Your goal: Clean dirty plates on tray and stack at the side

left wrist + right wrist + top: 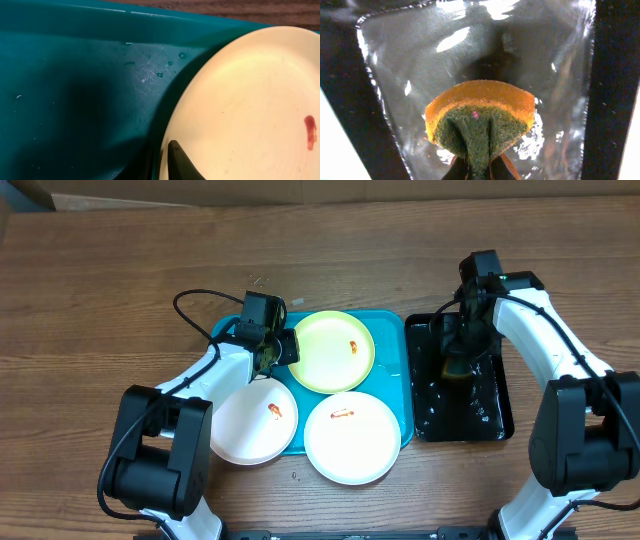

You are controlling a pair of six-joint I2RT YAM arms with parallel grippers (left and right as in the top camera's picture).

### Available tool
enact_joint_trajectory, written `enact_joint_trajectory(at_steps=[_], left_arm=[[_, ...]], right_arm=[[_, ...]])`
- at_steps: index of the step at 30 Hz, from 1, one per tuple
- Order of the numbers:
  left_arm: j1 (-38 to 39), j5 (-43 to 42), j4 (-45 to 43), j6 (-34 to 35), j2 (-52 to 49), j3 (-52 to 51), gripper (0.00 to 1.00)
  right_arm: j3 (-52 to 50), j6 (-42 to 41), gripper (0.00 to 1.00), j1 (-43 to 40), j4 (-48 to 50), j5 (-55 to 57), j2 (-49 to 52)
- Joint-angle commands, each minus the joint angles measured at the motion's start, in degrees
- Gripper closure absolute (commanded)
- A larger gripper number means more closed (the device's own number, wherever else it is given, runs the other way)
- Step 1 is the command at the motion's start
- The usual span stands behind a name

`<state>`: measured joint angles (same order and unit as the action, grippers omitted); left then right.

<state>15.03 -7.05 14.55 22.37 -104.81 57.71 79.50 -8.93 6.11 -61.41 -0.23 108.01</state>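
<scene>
The pale yellow-green plate (335, 352) lies at the back of the turquoise tray (392, 328) and carries a red smear. Two white plates, the left one (250, 425) and the right one (352, 440), lie at the tray's front, each with a red-orange smear. My left gripper (286, 348) is slightly open around the yellow-green plate's left rim; in the left wrist view one finger of the gripper (162, 161) lies on the plate (250, 110) and the other is below its rim. My right gripper (456, 352) is shut on an orange-and-green sponge (480, 112) over the black tray.
A smaller black tray (495, 395) with a wet, shiny bottom (410, 60) stands right of the turquoise tray. The tray floor (75, 100) shows a few water drops. Both white plates overhang the tray's front edge. The wooden table (100, 300) surrounds everything.
</scene>
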Motion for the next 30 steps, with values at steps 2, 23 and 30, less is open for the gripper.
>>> enact_joint_trajectory(at_steps=[2,23,30], left_arm=[[0.33,-0.04,-0.24,-0.09,-0.81,1.38,0.88],[0.33,-0.07,-0.24,-0.04,-0.81,1.38,0.93],[0.33,-0.04,-0.26,-0.07,-0.81,1.38,0.96]], right_arm=[[1.14,-0.31,0.96,0.20,0.42,-0.15,-0.63],[1.55,-3.30,0.96,0.94,-2.12,2.23,-0.66],[8.44,-6.93,0.96,1.46,-3.78,2.97,-0.66]])
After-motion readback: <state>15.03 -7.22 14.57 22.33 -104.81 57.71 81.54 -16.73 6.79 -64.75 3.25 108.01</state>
